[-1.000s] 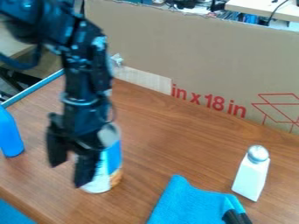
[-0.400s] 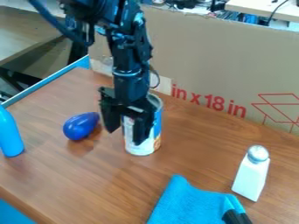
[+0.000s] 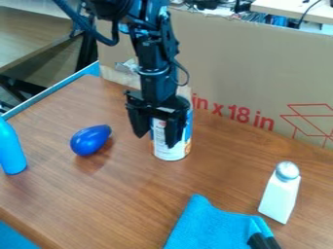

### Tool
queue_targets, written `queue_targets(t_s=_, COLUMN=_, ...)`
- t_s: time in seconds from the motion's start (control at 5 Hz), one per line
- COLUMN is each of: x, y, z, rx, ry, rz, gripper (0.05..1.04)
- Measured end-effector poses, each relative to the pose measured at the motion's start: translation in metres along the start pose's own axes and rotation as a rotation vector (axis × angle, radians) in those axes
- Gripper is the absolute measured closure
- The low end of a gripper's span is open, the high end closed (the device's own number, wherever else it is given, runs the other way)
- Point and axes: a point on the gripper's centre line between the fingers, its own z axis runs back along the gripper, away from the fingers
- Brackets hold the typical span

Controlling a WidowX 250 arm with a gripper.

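Room in front of the pincer (image 3: 156,141), a can (image 3: 170,155) close behind it.
Bare tabletop (image 3: 123,204) runs nearer the camera, between the blue toy (image 3: 90,140) to its left and the cloth (image 3: 205,223) to its front right. Cardboard (image 3: 240,68) walls off the back; the bottle (image 3: 9,151) stands far left, the shaker (image 3: 280,197) well right.

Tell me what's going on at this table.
A black robot gripper hangs with its fingers apart, right at an upright can; I can't tell whether it grips it. A dark blue, rounded object lies off to one side, and a white shaker stands beside a bright blue cloth.
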Motion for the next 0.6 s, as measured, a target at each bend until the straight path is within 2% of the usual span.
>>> queue_targets(t_s=0.2, x=-0.009, y=0.001, z=0.033, rx=0.024, ry=-0.056, rz=0.015, gripper=0.083)
queue_targets(t_s=0.4, x=-0.028, y=0.004, z=0.06, rx=0.065, ry=-0.037, rz=0.03, gripper=0.083)
queue_targets(t_s=0.6, x=-0.053, y=0.006, z=0.077, rx=0.089, ry=-0.015, rz=0.028, gripper=0.083)
